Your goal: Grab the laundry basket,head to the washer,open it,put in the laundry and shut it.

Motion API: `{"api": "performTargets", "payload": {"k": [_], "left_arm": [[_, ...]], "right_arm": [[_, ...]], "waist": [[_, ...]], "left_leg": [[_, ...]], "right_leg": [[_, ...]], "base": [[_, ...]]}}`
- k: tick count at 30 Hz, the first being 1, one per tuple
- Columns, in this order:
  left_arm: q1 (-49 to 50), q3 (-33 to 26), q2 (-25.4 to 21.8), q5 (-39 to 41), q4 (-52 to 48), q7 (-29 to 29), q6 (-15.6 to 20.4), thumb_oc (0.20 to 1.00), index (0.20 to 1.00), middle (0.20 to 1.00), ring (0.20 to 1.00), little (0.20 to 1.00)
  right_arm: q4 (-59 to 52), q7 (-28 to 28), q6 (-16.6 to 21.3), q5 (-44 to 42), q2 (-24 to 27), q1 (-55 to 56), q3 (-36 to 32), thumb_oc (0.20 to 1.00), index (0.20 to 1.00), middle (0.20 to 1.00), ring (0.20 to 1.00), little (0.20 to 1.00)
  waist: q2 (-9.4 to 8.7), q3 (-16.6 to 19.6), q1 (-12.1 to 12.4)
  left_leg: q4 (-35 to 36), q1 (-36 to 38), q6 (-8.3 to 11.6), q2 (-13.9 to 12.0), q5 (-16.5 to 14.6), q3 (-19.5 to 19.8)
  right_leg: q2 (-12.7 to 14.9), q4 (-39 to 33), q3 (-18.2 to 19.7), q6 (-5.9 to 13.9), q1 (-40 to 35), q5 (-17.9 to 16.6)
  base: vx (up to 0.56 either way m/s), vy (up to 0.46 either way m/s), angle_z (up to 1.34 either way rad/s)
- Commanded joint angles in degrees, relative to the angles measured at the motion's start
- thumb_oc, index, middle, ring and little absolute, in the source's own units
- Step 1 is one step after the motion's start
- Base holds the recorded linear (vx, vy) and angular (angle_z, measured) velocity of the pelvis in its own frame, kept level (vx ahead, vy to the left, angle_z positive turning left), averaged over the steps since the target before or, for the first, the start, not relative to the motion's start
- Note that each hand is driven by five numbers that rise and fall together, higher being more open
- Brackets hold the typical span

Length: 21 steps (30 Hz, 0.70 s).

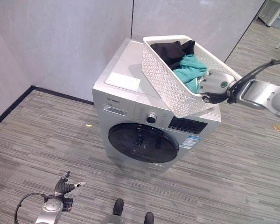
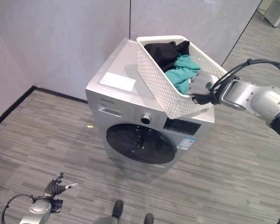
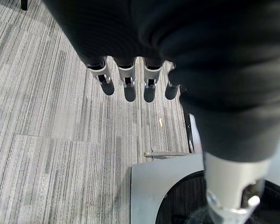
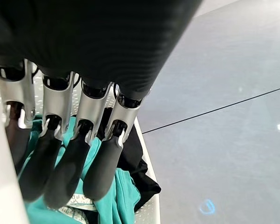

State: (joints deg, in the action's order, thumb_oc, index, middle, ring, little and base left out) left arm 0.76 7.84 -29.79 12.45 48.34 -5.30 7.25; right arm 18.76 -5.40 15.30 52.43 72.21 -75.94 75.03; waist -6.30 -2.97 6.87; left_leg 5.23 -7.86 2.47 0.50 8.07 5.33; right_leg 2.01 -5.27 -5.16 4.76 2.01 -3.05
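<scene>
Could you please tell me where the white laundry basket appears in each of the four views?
Left eye view: laundry basket upper centre-right, on the washer.
Right eye view: basket upper centre, right hand at its rim.
Left wrist view: washer corner.
Right wrist view: basket rim past the fingers.
Shared landmark: teal garment.

None of the print I see can be made out. On the washer (image 1: 130, 116), a short dark word sits on the detergent drawer front (image 1: 113, 100), too small to tell. A white sheet (image 1: 123, 80) lies on the lid just beside the laundry basket (image 1: 170, 88), its lines too faint. A blue and white sticker (image 1: 190, 141) sits beside the door under the dark display panel (image 1: 186, 125), and its lettering is unreadable.
</scene>
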Motion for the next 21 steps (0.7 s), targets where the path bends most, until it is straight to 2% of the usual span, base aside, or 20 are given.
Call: {"api": "performTargets", "payload": {"k": [1,4,5,8,9,10,11,13,14,16,17,18,19,20,21], "left_arm": [[-2.97,-1.21,-0.06,-1.16,1.43,-0.32,1.37,1.000,1.000,1.000,1.000,1.000],[-2.37,-1.75,0.21,-1.16,0.34,-0.61,1.79,1.000,1.000,1.000,1.000,1.000],[-2.33,-1.64,-0.05,-1.17,0.29,-0.62,1.77,1.000,1.000,1.000,1.000,1.000],[-2.04,-2.95,-1.16,-2.70,-1.36,-1.55,2.13,1.000,1.000,1.000,1.000,1.000],[-2.04,-2.81,-1.42,-2.73,-1.42,-1.56,2.10,1.000,1.000,1.000,1.000,1.000],[-1.96,-3.88,-3.09,-5.23,-2.81,-2.60,2.40,1.000,1.000,1.000,1.000,1.000],[-2.26,-4.12,-5.01,-7.29,-4.13,-3.19,2.38,1.000,1.000,1.000,1.000,1.000],[-2.64,-4.61,-7.43,-9.76,-5.06,-3.85,2.33,1.000,1.000,1.000,1.000,1.000],[-3.44,-6.64,-12.89,-14.45,-8.17,-5.33,2.79,1.000,1.000,1.000,1.000,1.000],[-4.71,-8.15,-20.89,-19.71,-12.15,-6.98,3.37,1.000,1.000,1.000,1.000,1.000],[-4.64,-8.87,-21.94,-20.68,-12.63,-7.58,3.56,1.000,1.000,1.000,1.000,1.000],[-5.52,-9.10,-25.69,-23.44,-14.97,-8.75,4.03,1.000,1.000,1.000,1.000,1.000],[-5.68,-9.78,-27.26,-24.62,-16.21,-9.50,4.30,1.000,1.000,1.000,1.000,1.000],[-6.81,-10.47,-31.97,-27.05,-18.95,-10.90,4.78,1.000,1.000,1.000,1.000,1.000],[-6.86,-10.43,-32.11,-27.07,-18.99,-10.90,4.75,1.000,1.000,1.000,1.000,1.000]], "right_arm": [[3.18,-0.86,0.19,-2.54,1.54,1.79,3.44,1.000,1.000,1.000,1.000,1.000],[6.91,-1.69,-1.41,-5.92,1.72,8.75,-4.47,1.000,1.000,1.000,1.000,1.000],[6.88,-1.73,-1.42,-5.82,1.69,9.48,-5.19,1.000,1.000,1.000,1.000,1.000],[8.74,-1.91,-2.49,-10.12,1.59,18.29,-15.29,1.000,1.000,1.000,1.000,1.000],[8.60,-1.89,-2.51,-10.03,1.61,19.09,-16.09,1.000,1.000,1.000,1.000,1.000],[7.85,-2.28,-2.59,-13.19,0.95,24.52,-22.81,1.000,1.000,1.000,1.000,1.000],[7.50,-2.86,-2.71,-14.01,1.17,27.21,-26.04,1.000,1.000,1.000,1.000,1.000],[7.64,-3.01,-2.68,-14.63,1.08,29.74,-28.72,1.000,1.000,1.000,1.000,1.000],[7.30,-3.99,-2.87,-17.13,0.52,33.74,-33.85,1.000,1.000,1.000,1.000,1.000],[6.13,-4.14,-3.28,-19.23,0.06,39.71,-40.79,1.000,1.000,1.000,1.000,1.000],[5.68,-4.30,-3.09,-19.72,0.05,40.80,-41.93,1.000,1.000,1.000,1.000,1.000],[5.34,-4.60,-3.12,-20.68,-0.41,43.00,-44.84,1.000,1.000,1.000,1.000,1.000],[5.64,-5.33,-3.09,-21.32,-0.68,43.48,-45.82,1.000,1.000,1.000,1.000,1.000],[6.15,-6.32,-3.35,-22.58,-1.67,44.10,-47.89,1.000,1.000,1.000,1.000,1.000],[6.11,-6.34,-3.34,-22.58,-1.77,44.33,-48.16,1.000,1.000,1.000,1.000,1.000]], "waist": [[-1.75,-1.70,-0.40],[-1.17,-1.56,-0.80],[-1.41,-1.53,-0.68],[-0.62,-1.01,-1.23],[-0.87,-1.00,-1.06],[-0.14,-0.77,-1.52],[-0.13,-0.69,-1.50],[-0.04,-0.58,-1.44],[0.80,-0.33,-1.93],[1.10,-0.15,-1.90],[1.37,0.00,-2.04],[1.56,0.21,-2.02],[1.88,0.38,-2.07],[2.41,0.68,-2.19],[2.27,0.64,-2.14]], "left_leg": [[-0.23,0.82,1.45,-2.27,-5.28,1.62],[-0.23,1.37,1.25,-2.25,-5.54,0.96],[-0.23,1.40,1.25,-2.26,-5.56,0.95],[-0.24,2.07,1.02,-2.20,-5.95,0.40],[-0.24,2.10,1.02,-2.20,-5.96,0.39],[-0.26,2.54,0.87,-2.19,-6.22,0.05],[-0.31,2.76,0.84,-2.18,-6.34,-0.13],[-0.31,3.04,0.82,-2.19,-6.47,-0.29],[-0.35,3.41,0.74,-2.13,-6.68,-0.55],[-0.45,3.90,0.67,-1.99,-6.93,-0.76],[-0.45,4.06,0.64,-1.94,-7.04,-0.83],[-0.48,4.35,0.61,-1.91,-7.18,-0.90],[-0.49,4.50,0.60,-1.84,-7.27,-0.96],[-0.42,4.78,0.51,-1.74,-7.31,-1.13],[-0.44,4.80,0.51,-1.74,-7.34,-1.14]], "right_leg": [[2.65,0.43,0.65,3.10,-3.50,4.23],[2.74,0.43,0.83,3.27,-3.61,4.04],[2.73,0.42,0.83,3.27,-3.64,4.04],[3.02,0.49,1.12,3.49,-3.98,4.00],[3.02,0.48,1.13,3.49,-4.01,4.00],[3.24,0.56,1.29,3.61,-4.23,4.00],[3.34,0.57,1.39,3.67,-4.39,4.00],[3.44,0.60,1.53,3.75,-4.55,4.05],[3.67,0.74,1.57,3.96,-4.73,4.03],[3.90,0.92,1.68,4.17,-5.02,4.16],[3.99,0.94,1.73,4.22,-5.07,4.18],[4.14,1.01,1.76,4.32,-5.20,4.21],[4.21,1.02,1.76,4.39,-5.34,4.27],[4.34,1.05,1.86,4.56,-5.43,4.26],[4.34,1.06,1.86,4.56,-5.45,4.27]], "base": [[0.00,0.000,0.00],[0.00,0.007,-0.02],[0.03,0.026,-0.14],[0.03,0.030,-0.16],[0.02,0.036,-0.05],[0.02,0.032,-0.06],[0.04,0.042,-0.07],[0.03,0.020,-0.07],[0.02,0.019,-0.11],[0.02,0.023,-0.10],[0.02,0.022,-0.07],[0.02,0.022,-0.06],[0.01,0.028,-0.05],[0.00,0.000,0.00],[0.00,0.000,0.00]]}}
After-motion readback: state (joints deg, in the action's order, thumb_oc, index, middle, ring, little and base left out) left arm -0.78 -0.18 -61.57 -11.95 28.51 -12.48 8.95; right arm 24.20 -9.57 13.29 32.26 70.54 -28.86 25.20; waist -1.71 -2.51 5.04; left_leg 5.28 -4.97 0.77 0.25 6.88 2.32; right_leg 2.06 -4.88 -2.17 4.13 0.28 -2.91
